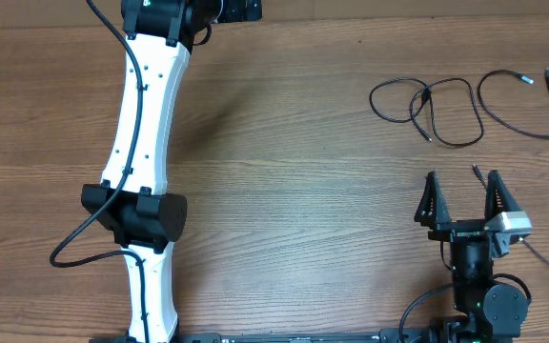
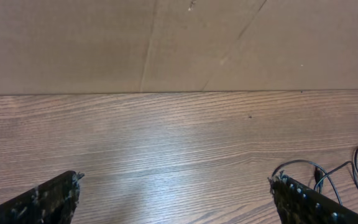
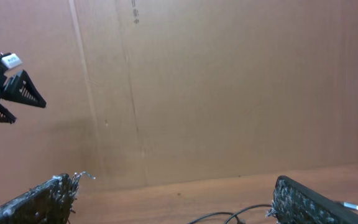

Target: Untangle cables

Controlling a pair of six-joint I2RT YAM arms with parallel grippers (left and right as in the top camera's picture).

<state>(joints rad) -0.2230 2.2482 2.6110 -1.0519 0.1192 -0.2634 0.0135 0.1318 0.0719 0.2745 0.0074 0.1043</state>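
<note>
From above, the cables (image 1: 425,97) lie on the far right part of the table (image 1: 294,191), spread in loose loops. One strand crosses itself near a small plug, and another curves toward the right edge, where it is cut off. The right gripper (image 1: 462,195) sits nearer its base, short of those loops and not touching them. Its jaws stand wide apart with nothing between them. The same view shows the white left arm (image 1: 146,143) stretching up the table's left side. Its gripper is mostly lost past the top edge, so I cannot read its jaws from there.

The left wrist camera fills that gap. The left gripper (image 2: 176,180) is spread wide and empty above bare wood. A few thin cable loops peep out behind the finger at the picture's lower right. A cardboard wall (image 2: 166,43) stands along the back of the table, seen face-on only by the wrist cameras.

The right wrist camera looks level at that wall. Only a sliver of cable and one pale plug tip (image 3: 351,206) show along the bottom, near its own fingers. High on the left of that view, the left gripper hangs in the air against the cardboard.

How many separate cords there are I cannot tell, because the strands overlap and run out of frame.
</note>
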